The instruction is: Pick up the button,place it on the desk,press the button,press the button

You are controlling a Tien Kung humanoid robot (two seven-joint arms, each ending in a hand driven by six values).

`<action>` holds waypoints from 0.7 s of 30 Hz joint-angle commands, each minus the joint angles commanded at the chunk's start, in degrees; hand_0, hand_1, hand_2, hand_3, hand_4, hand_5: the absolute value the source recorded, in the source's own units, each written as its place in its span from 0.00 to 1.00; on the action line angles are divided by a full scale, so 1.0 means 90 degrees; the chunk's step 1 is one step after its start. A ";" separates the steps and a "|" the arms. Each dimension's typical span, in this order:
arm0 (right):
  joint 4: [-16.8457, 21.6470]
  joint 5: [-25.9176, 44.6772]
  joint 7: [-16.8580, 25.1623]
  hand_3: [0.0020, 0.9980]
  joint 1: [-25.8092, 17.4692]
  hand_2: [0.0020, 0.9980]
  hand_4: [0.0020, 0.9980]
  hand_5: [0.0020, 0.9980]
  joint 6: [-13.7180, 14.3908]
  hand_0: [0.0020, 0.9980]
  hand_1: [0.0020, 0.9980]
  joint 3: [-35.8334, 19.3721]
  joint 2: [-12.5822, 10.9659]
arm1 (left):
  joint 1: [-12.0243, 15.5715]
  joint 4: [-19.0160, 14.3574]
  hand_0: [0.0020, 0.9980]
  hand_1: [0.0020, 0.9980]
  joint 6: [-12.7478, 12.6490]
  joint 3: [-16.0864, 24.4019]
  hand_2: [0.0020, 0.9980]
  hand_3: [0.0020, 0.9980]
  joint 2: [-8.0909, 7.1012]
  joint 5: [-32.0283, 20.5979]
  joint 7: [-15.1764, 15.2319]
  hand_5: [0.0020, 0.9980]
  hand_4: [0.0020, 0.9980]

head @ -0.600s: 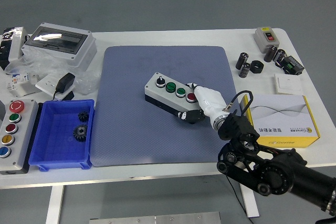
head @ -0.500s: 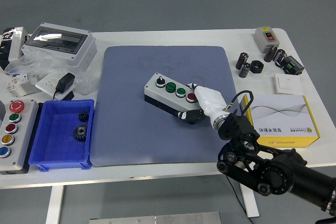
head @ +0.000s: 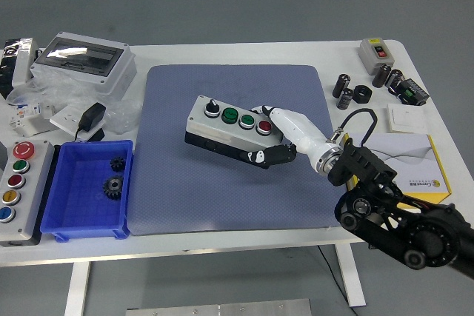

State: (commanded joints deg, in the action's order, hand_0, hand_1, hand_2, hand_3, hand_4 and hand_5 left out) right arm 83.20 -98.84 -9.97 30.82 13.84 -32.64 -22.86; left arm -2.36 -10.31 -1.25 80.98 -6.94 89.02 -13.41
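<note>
Button box (head: 229,128) sits tilted over the blue mat (head: 178,183), its right end clamped in my right hand (head: 278,140) — thumb underneath, white fingers on top. I reckon the unsupported left end could swing or slip free if that one-ended hold loosens.

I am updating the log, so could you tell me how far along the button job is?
The pick-up looks done: the right hand grips the right end of the button box, which is tilted over the blue mat with its right end raised. Placing it flat is in hand. Both presses remain to do.
</note>
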 joint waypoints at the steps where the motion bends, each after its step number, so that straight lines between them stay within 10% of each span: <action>1: 0.0066 -0.0124 0.0142 0.40 0.0035 0.33 0.25 0.00 0.0019 0.14 0.33 0.0101 -0.0120 | -0.0003 0.0000 0.60 0.60 0.0000 0.0004 0.53 0.60 0.0001 0.0006 0.0001 0.20 0.62; 7: -0.0098 -0.0865 0.0583 0.42 0.0179 0.35 0.28 0.00 0.0263 0.15 0.33 0.0808 -0.0431 | -0.0019 0.0000 0.60 0.60 -0.0001 0.0008 0.53 0.60 0.0013 0.0021 0.0004 0.21 0.62; 21: -0.0381 -0.1418 0.0230 0.46 0.0293 0.36 0.33 0.00 0.0105 0.17 0.35 0.1468 -0.0275 | -0.0017 0.0000 0.60 0.60 0.0002 0.0027 0.53 0.60 0.0032 0.0068 -0.0011 0.21 0.62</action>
State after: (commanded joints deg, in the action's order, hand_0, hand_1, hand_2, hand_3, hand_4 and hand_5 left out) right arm 79.78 -111.60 -7.90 33.45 14.79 -19.43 -25.33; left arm -2.50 -10.31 -1.24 81.22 -6.66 89.63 -13.51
